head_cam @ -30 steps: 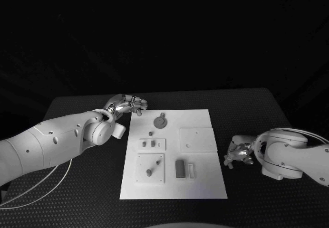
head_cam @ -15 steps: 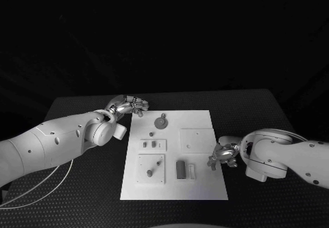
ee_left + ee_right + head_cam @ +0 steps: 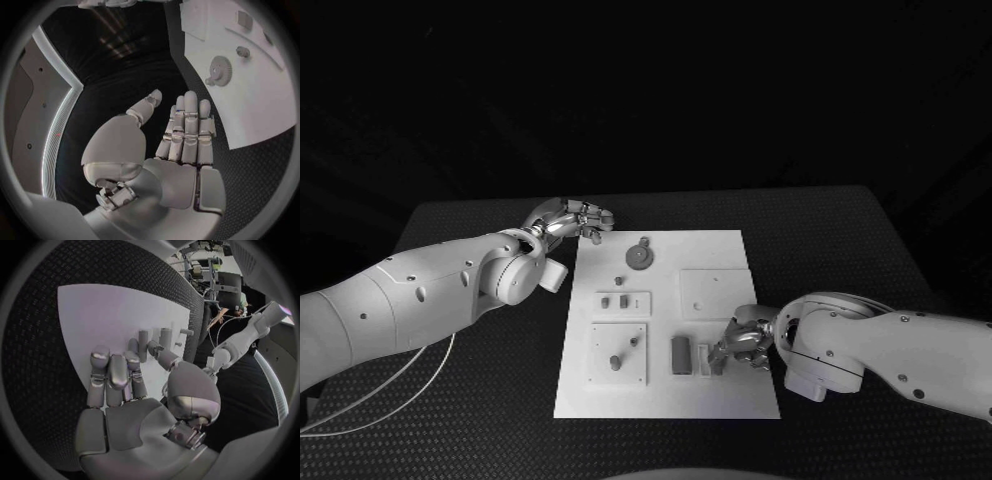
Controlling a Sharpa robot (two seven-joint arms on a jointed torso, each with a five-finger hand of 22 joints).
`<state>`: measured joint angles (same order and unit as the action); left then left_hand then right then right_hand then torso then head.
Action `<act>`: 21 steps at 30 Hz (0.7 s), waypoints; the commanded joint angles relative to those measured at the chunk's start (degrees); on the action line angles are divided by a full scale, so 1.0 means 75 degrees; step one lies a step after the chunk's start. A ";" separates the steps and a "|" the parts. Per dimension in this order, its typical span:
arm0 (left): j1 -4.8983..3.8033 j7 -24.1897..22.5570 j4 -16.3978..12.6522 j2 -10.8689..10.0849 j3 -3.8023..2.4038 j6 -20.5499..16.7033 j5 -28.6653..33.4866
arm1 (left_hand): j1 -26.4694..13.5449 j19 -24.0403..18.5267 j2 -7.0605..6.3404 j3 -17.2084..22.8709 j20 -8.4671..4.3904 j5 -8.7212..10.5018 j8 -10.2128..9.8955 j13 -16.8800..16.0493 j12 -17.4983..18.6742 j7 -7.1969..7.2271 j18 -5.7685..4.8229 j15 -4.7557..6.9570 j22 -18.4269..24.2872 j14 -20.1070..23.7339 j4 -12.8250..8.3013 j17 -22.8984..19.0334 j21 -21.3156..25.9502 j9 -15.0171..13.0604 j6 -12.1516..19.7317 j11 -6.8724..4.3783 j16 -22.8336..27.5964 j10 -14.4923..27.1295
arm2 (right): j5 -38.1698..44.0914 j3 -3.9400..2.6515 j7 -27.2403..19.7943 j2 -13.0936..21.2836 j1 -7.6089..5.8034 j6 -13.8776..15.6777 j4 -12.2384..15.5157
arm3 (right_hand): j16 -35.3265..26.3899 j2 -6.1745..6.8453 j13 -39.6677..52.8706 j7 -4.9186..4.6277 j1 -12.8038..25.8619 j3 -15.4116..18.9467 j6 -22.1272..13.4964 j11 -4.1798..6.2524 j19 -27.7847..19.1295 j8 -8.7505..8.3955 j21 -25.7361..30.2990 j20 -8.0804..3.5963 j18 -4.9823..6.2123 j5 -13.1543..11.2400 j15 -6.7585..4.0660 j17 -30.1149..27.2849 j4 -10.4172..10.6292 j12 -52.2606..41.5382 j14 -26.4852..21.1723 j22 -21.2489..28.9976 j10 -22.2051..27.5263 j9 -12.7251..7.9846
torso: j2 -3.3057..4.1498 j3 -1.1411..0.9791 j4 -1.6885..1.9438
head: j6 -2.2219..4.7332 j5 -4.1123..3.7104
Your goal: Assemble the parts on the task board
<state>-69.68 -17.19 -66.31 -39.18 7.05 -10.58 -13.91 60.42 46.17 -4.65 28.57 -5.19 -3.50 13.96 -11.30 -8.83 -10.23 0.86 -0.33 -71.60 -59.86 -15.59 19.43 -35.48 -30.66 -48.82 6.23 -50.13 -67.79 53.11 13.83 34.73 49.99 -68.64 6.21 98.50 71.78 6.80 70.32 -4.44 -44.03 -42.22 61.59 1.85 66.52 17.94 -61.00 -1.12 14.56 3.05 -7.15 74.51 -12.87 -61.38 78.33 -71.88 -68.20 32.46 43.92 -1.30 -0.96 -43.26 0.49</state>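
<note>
While no writing is legible, right hand [image 3: 737,346] over task board [image 3: 718,400], fingers apart, empty.

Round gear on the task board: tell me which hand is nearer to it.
Left. The left hand hovers off the board's far-left corner, close beside the round gear. The right hand is over the task board's near-right part, farther away.

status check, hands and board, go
Left hand open, empty, off the white task board's far left corner. Right hand open just right of the dark upright block. Nothing held, path clear.
</note>
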 commanded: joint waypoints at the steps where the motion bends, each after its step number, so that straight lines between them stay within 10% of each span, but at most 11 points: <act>1: -0.0006 -0.0044 -0.0023 0.0022 -0.0004 0.0128 0.0032 | -0.0086 0.0036 -0.0022 0.0002 0.0006 0.0008 0.0030 0.0013 0.0010 -0.0020 0.0081 -0.0024 -0.0011 0.0003 0.0049 0.0011 0.0037 0.0010 0.0057 0.0008 0.0033 0.0058 | -0.0189 0.0002 -0.0095 -0.0066 0.0058 0.0121 0.0001 | 0.0042 0.0005 0.0011 0.0000 0.0062 0.0010 0.0017 -0.0008 0.0020 -0.0009 -0.0031 -0.0013 0.0059 -0.0038 -0.0007 0.0007 0.0048 -0.0017 0.0039 0.0013 -0.0047 0.0008 | -0.0002 0.0001 -0.0013 | -0.0015 0.0016; 21: -0.0006 -0.0023 -0.0013 0.0013 -0.0004 0.0144 0.0032 | -0.0097 0.0031 -0.0016 0.0004 0.0005 0.0008 0.0032 0.0014 0.0010 -0.0019 0.0083 -0.0024 -0.0018 0.0006 0.0055 0.0021 0.0045 0.0011 0.0060 0.0007 0.0041 0.0061 | 0.0162 -0.0002 -0.0262 -0.0125 0.0084 0.0219 0.0074 | 0.0040 0.0028 0.0026 0.0008 0.0024 -0.0005 0.0014 0.0001 0.0019 -0.0006 -0.0037 -0.0045 0.0059 -0.0038 -0.0022 0.0009 -0.0008 -0.0022 0.0031 0.0022 -0.0048 0.0014 | -0.0005 0.0000 -0.0007 | -0.0048 0.0077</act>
<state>-69.68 -17.11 -66.29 -39.16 7.05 -10.41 -13.91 60.19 46.17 -4.87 28.57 -5.19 -3.50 13.96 -11.26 -8.83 -10.23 0.86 -0.33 -71.67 -59.86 -15.59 19.51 -35.48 -30.67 -48.82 6.21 -50.13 -67.80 53.09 13.82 33.78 49.21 -68.08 7.84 98.97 71.77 6.79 70.46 -4.37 -44.05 -42.06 61.60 1.84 66.52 17.95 -61.00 -1.12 14.43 3.05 -7.14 74.54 -12.71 -61.38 78.32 -71.76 -68.19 32.46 43.91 -1.33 -1.02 -43.59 1.04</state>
